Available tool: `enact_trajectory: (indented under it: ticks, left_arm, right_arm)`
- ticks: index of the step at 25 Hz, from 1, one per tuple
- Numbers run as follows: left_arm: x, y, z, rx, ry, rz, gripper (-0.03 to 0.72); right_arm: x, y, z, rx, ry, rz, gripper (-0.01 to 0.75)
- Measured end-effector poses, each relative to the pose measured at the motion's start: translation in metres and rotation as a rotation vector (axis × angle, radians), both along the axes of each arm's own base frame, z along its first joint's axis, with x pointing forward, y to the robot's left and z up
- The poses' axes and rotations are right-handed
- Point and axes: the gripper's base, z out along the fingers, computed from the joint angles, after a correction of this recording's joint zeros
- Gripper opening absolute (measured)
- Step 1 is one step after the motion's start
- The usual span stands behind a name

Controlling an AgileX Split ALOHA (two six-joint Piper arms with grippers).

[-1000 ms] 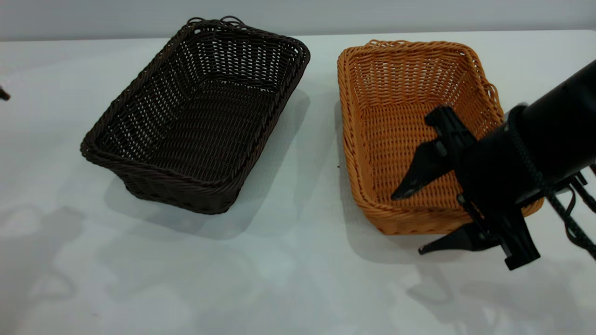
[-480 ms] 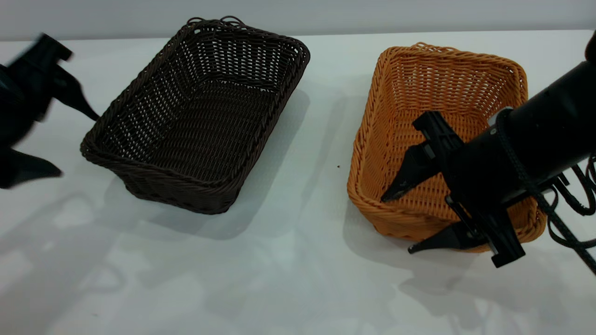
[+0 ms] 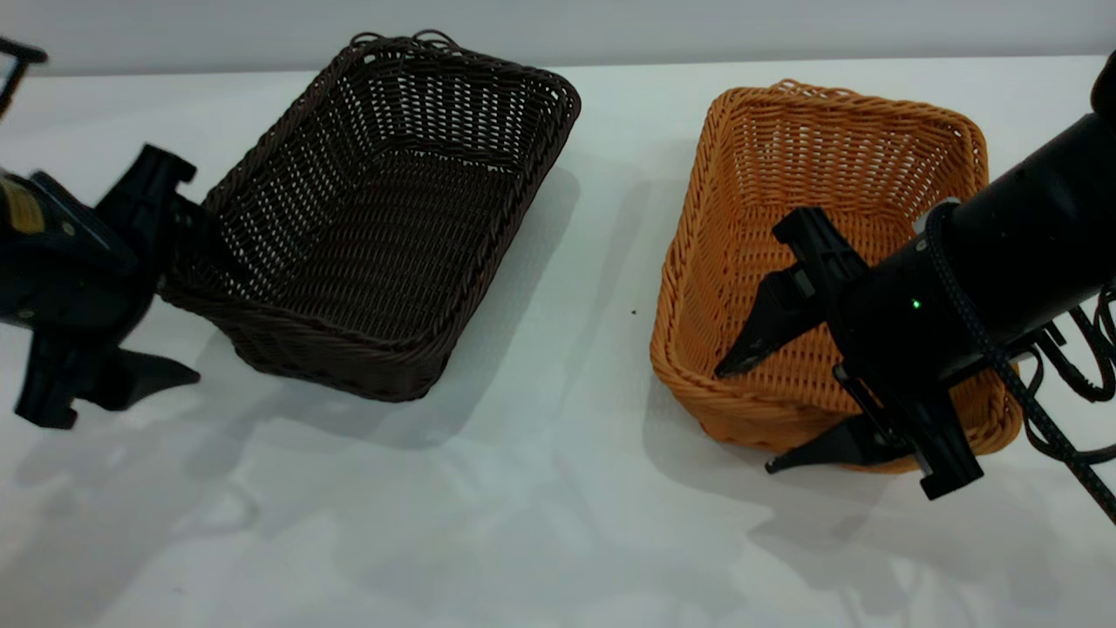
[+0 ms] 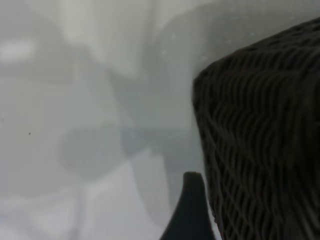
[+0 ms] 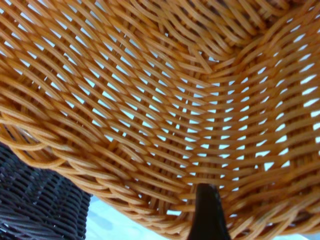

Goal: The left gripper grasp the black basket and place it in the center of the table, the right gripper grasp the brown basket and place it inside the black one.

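The black basket point(image 3: 375, 218) sits left of centre on the white table point(image 3: 540, 523). My left gripper point(image 3: 200, 305) is open at its near-left corner, one finger point(image 3: 161, 196) up at the rim and the other low outside the wall. In the left wrist view the dark woven wall point(image 4: 260, 150) stands right beside one finger point(image 4: 189, 210). The brown basket point(image 3: 837, 166) lies at the right. My right gripper point(image 3: 743, 421) is open astride its near wall, one finger inside and one outside. The right wrist view shows orange weave point(image 5: 160, 110) close up, with one finger point(image 5: 206, 210) against it.
A gap of bare white table separates the two baskets. The table's back edge runs just behind them, below a grey wall point(image 3: 610, 26). A corner of the black basket point(image 5: 40, 210) shows past the brown basket's rim in the right wrist view.
The left arm has swung in from the left edge to the black basket's corner. A second ago the brown basket shifted right and turned; in the last half second the right gripper hardly moved.
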Motion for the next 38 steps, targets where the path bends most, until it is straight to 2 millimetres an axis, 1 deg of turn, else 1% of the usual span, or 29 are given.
enact_trajectory:
  ticks: [5,11,13,22,28,31,33,35,38]
  left_arm:
    - [0.008,-0.003,-0.010,-0.016,-0.016,-0.010,0.580]
    - [0.029,-0.014,-0.015,-0.030,-0.037,-0.052,0.580]
    - [0.033,-0.019,-0.019,-0.026,-0.021,-0.063,0.580]
    - [0.037,-0.039,-0.033,-0.020,0.015,-0.107,0.580]
    - [0.035,-0.042,-0.035,-0.024,0.024,-0.107,0.575]
    - [0.036,-0.042,-0.035,-0.028,0.025,-0.090,0.544]
    - [0.036,-0.041,-0.035,-0.030,0.027,-0.075,0.501]
    - [0.035,-0.041,-0.035,-0.028,0.033,-0.070,0.444]
    - [0.035,-0.040,-0.036,-0.023,0.042,-0.067,0.315]
  right_arm:
    - [0.000,0.000,0.000,-0.006,-0.001,-0.001,0.460]
    - [0.000,-0.001,-0.001,-0.015,-0.001,-0.004,0.460]
    - [0.001,-0.003,-0.001,-0.033,-0.002,-0.009,0.460]
    - [0.002,-0.012,-0.006,-0.135,0.005,-0.064,0.459]
    - [0.002,-0.018,-0.011,-0.207,0.014,-0.101,0.459]
    - [0.003,-0.020,-0.011,-0.222,0.013,-0.107,0.437]
    - [0.003,-0.020,-0.011,-0.226,0.013,-0.108,0.403]
    - [0.003,-0.021,-0.011,-0.230,0.013,-0.110,0.345]
    - [0.003,-0.021,-0.011,-0.236,0.012,-0.119,0.235]
